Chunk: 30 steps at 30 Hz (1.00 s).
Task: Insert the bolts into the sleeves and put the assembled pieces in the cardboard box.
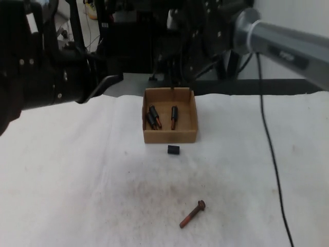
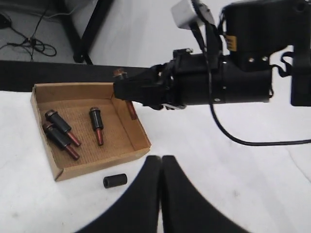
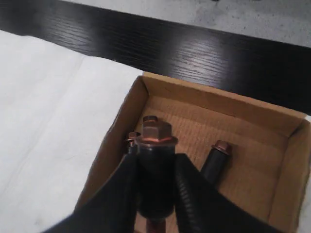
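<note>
My right gripper [image 3: 155, 167] is shut on an assembled bolt-in-sleeve piece [image 3: 155, 141], held upright above the open cardboard box [image 3: 214, 99]. From the left wrist view the right gripper [image 2: 124, 90] hangs over the box's [image 2: 73, 90] far corner, the piece's bolt shank [image 2: 131, 109] pointing down. Three assembled pieces [image 2: 96, 124] lie inside the box [image 1: 169, 136]. A loose black sleeve [image 1: 174, 150] sits just in front of the box, and a rusty bolt [image 1: 193, 214] lies nearer on the cloth. My left gripper [image 2: 161, 194] is shut on nothing, raised at the left.
A white cloth [image 1: 61, 170] covers the bench. A black cable [image 1: 270, 149] runs down the right side. A dark strip [image 1: 257, 85] marks the bench's far edge behind the box.
</note>
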Each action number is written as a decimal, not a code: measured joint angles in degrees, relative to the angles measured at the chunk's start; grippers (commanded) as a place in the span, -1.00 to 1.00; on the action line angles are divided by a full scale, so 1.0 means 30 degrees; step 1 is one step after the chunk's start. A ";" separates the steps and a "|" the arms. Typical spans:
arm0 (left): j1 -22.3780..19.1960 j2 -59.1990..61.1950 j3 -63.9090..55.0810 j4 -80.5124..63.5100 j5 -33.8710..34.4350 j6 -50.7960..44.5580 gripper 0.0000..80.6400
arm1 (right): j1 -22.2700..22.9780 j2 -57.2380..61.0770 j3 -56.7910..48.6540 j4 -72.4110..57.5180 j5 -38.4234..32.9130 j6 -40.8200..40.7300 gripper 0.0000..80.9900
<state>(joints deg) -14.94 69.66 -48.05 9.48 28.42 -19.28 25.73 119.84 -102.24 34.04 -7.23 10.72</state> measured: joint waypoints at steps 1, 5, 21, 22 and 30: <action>0.0000 0.0000 0.0000 0.0030 0.0078 0.0000 -0.99 | 0.0000 0.0601 -0.0547 0.0246 0.0000 0.0000 -0.82; 0.0000 0.0000 0.0000 0.0098 0.1004 0.0000 -0.99 | 0.0000 0.2661 -0.2327 0.0831 0.0000 -0.0017 -0.82; 0.0000 0.0000 0.0000 0.0114 0.1299 0.0000 -0.99 | -0.0131 0.3725 -0.3256 0.0811 0.0000 -0.0047 -0.21; 0.0000 0.0000 0.0000 0.0114 0.1299 0.0000 -0.99 | -0.0131 0.3725 -0.3256 0.0811 0.0000 -0.0047 -0.25; 0.0000 0.0000 0.0052 0.0268 0.3043 0.1958 -0.99 | -0.0175 0.2105 -0.4029 0.6585 0.0000 -0.0933 -0.99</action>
<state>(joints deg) -14.94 69.66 -47.90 10.28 37.55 -13.41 25.20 126.16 -114.33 53.79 -7.23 7.92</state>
